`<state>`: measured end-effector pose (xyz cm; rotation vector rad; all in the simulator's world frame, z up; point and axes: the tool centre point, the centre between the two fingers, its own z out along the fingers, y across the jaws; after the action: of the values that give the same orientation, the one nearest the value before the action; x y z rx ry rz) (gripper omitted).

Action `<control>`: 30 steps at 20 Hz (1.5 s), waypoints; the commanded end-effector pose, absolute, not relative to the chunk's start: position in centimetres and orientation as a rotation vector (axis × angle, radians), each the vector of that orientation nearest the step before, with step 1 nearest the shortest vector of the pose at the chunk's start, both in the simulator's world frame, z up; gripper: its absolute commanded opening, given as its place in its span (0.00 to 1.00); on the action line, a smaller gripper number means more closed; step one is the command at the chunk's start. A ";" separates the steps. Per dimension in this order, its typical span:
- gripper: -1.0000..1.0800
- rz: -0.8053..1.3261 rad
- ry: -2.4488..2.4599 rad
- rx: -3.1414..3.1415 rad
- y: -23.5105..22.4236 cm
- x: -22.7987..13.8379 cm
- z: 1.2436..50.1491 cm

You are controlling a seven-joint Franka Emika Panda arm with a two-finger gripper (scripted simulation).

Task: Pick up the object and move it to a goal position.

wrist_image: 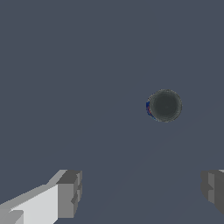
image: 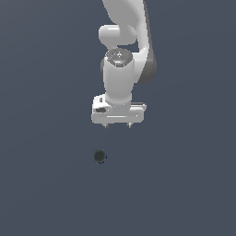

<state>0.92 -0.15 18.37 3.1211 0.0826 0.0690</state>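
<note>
hovers with gripper spread wide and empty, can standing upright, well apart, offset toward the exterior view's left.

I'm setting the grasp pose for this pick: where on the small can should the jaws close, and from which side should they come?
Come straight down from above and close on the round side wall of the can. It stands upright with its dark flat top facing up, apart from the open gripper, and it looks narrower than the gap between the jaws. Being round, any closing direction should work once centred.
</note>
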 end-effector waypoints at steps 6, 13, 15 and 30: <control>0.96 0.053 0.207 3.112 -1.6 2.6 16.5; 0.96 0.030 0.404 3.095 -4.1 5.0 13.2; 0.96 0.024 0.467 3.088 -5.0 5.7 12.1; 0.96 0.001 0.739 3.052 -8.9 8.0 6.6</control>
<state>7.89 -8.77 6.90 3.0549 0.7236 0.0002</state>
